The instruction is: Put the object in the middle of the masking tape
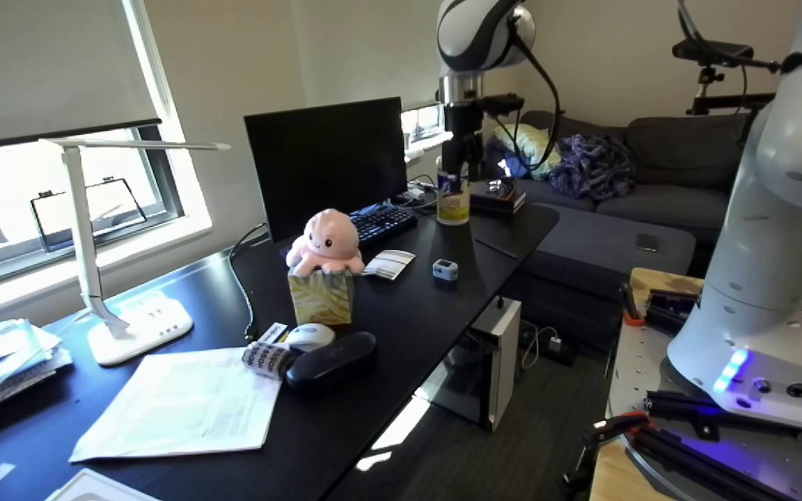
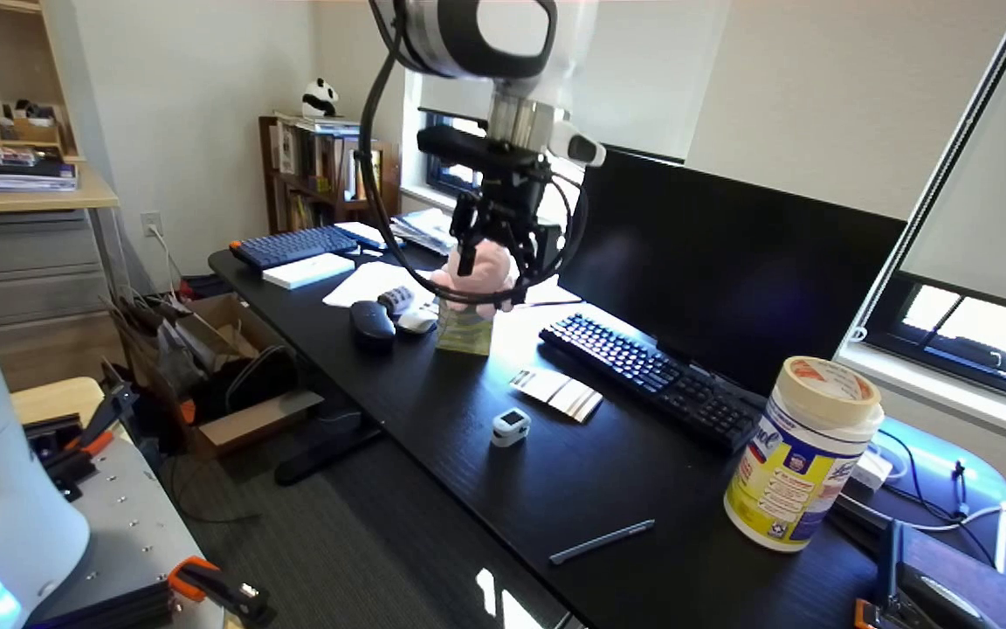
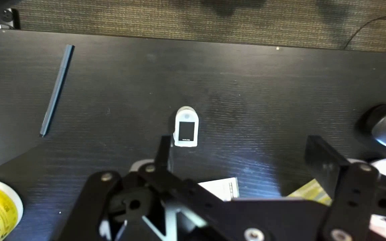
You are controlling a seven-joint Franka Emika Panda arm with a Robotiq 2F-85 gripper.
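The object is not named in the task; the oximeter (image 3: 186, 127) is judged the likeliest, though the pen (image 3: 57, 90) cannot be ruled out. In an exterior view, the oximeter is seen about the middle of the bench (image 2: 625, 463), apart from its neighbours, and the tape (image 2: 820, 402) at the near right, perched on top of the tub (image 2: 791, 485). The hand (image 3: 241, 144) is held above the bench, released: its fingers are spread wide and nothing is grasped.

The oximeter should be found light and stiff. It is shaped as a slim white block, rounded at one end and squared at the other, with a dark screen set in its top. It is best taken by its long sides, with modest force, since a smooth plastic shell may slip and the screen may be fragile.

The tape is a squat, tan-yellow ring with orange print inside its core. As it may easily be knocked from the tub, the drop is best made from straight above the hole. Soft pink pile is shown by the plush (image 1: 326, 242), seated on a swirl-patterned yellow box (image 1: 323, 298).
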